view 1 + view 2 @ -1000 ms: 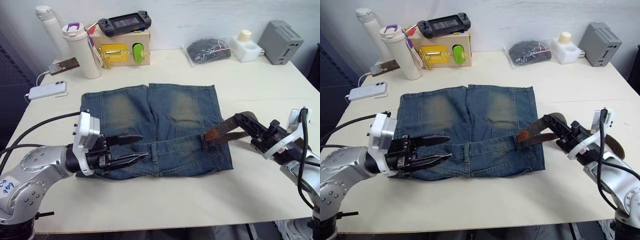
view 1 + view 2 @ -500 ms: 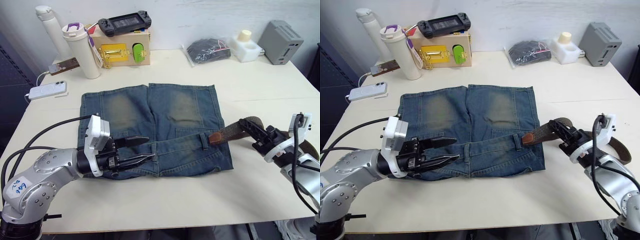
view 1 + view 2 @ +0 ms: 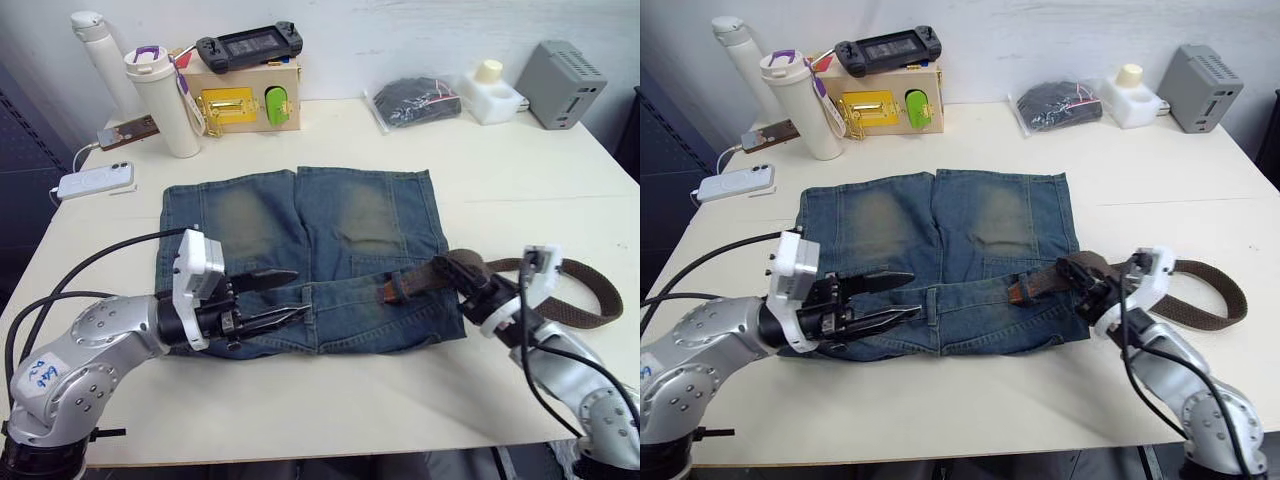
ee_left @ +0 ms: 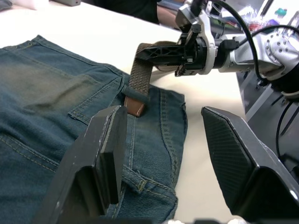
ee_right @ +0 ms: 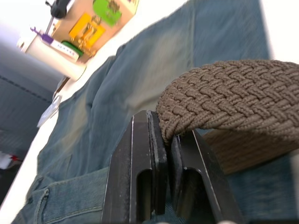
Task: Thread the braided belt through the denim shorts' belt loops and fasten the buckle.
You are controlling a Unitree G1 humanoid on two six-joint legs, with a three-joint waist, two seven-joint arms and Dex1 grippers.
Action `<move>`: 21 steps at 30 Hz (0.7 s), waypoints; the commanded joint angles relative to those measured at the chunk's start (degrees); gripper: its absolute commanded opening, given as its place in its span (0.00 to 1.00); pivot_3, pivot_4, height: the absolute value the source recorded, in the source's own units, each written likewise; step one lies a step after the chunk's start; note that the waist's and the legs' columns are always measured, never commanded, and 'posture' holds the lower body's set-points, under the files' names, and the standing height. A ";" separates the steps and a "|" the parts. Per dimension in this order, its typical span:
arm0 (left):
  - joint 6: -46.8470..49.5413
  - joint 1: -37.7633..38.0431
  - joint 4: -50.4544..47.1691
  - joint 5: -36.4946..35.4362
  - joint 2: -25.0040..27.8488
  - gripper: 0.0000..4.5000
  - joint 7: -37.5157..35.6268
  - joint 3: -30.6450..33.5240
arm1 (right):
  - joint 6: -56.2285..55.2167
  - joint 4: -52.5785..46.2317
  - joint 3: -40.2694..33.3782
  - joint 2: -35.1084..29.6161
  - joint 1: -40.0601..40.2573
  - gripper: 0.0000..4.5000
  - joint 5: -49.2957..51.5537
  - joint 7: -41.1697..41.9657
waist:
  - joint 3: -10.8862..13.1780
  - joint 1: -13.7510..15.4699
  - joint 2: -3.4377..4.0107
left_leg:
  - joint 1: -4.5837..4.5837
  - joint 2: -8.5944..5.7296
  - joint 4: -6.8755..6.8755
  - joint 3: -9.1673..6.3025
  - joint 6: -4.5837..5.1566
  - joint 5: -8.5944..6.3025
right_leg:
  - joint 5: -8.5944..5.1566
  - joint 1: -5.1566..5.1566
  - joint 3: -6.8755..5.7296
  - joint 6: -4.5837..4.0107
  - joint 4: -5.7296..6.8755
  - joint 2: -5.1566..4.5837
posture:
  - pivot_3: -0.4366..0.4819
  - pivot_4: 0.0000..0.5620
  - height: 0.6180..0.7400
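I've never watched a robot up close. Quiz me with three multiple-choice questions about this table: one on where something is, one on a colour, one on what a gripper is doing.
1. Where do the denim shorts lie?
A. flat on the table
B. inside the box
C. on the floor

2. What colour is the braided belt?
A. red
B. dark brown
C. white

3. The right gripper is
A. wide open
B. shut on the belt
C. holding a bottle

Answers: 1 A, the shorts are spread on the tabletop; 2 B, the woven strap is brown; 3 B, the right wrist view shows its fingers pinching the belt.
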 commanded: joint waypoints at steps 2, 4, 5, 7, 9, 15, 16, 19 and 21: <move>-4.72 -2.66 0.49 6.60 -0.13 0.63 -3.02 -5.62 | -1.09 -1.50 1.06 2.02 -1.92 0.00 -1.86 -2.14 | 0.00 0.10 0.00 | -0.01 0.00 0.00 0.00 0.00 0.00 | 0.00 -0.01 0.00 0.00 0.00 0.00 | 0.48 0.27 0.22; -5.59 -4.60 1.66 7.59 -1.30 0.63 -3.29 -6.93 | -1.35 -1.36 0.45 2.48 -2.39 0.00 -1.01 -2.11 | 0.00 0.35 0.00 | -0.01 -0.01 0.01 0.00 0.00 0.00 | 0.00 -0.02 -0.02 0.00 0.01 0.02 | 0.48 0.27 0.22; -6.94 -5.95 2.68 9.74 -1.80 0.63 -3.67 -8.45 | -0.74 -1.53 0.57 2.20 -2.36 0.00 -0.14 -2.08 | 0.00 0.45 0.00 | -0.01 -0.01 0.02 0.00 0.00 0.00 | 0.00 -0.02 -0.03 0.00 0.01 0.02 | 0.48 0.27 0.22; -10.31 -8.35 5.11 15.09 -2.71 0.63 -4.32 -11.93 | 0.93 -1.27 1.31 1.39 -2.16 0.00 1.57 -2.95 | 0.00 0.46 0.00 | -0.01 -0.01 0.04 0.01 0.00 0.00 | 0.00 -0.02 -0.02 0.00 0.02 0.01 | 0.48 0.27 0.22; -15.97 -11.18 8.84 23.03 -3.75 0.63 -4.98 -17.04 | 3.35 -0.04 2.72 0.27 -2.22 0.00 3.44 -4.87 | 0.00 0.55 -0.01 | -0.01 -0.01 0.05 0.04 0.00 0.00 | 0.00 -0.01 -0.01 0.00 0.04 -0.01 | 0.48 0.27 0.22; -35.99 -19.55 23.29 41.90 -9.02 0.63 -9.04 -30.12 | 8.62 10.19 5.49 -2.25 -6.51 0.00 14.05 -15.15 | -0.01 0.35 -0.05 | -0.07 0.00 0.11 0.11 0.01 -0.01 | 0.00 -0.07 -0.02 0.00 0.09 -0.06 | 0.48 0.27 0.22; -38.88 -20.86 25.76 44.49 -9.71 0.63 -9.09 -31.42 | 8.77 11.54 5.20 -2.39 -6.71 0.00 15.20 -15.78 | -0.04 0.30 -0.09 | -0.10 0.00 0.11 0.09 0.01 -0.01 | 0.00 -0.08 -0.03 0.00 0.09 -0.05 | 0.48 0.27 0.22; -45.02 -23.19 30.66 49.19 -11.15 0.63 -9.69 -33.20 | 8.71 13.83 4.57 -2.44 -7.15 0.00 17.75 -17.45 | -0.11 0.24 -0.21 | -0.06 0.02 0.08 0.07 0.01 0.00 | 0.00 -0.07 -0.05 0.00 0.10 -0.03 | 0.48 0.27 0.22; -48.04 -24.76 33.21 51.65 -12.09 0.63 -9.01 -33.31 | 8.11 14.82 4.06 -2.07 -7.35 0.00 20.24 -18.53 | -0.15 0.24 -0.26 | -0.04 0.02 0.08 0.04 0.01 0.00 | 0.00 -0.05 -0.05 0.01 0.11 -0.02 | 0.48 0.27 0.22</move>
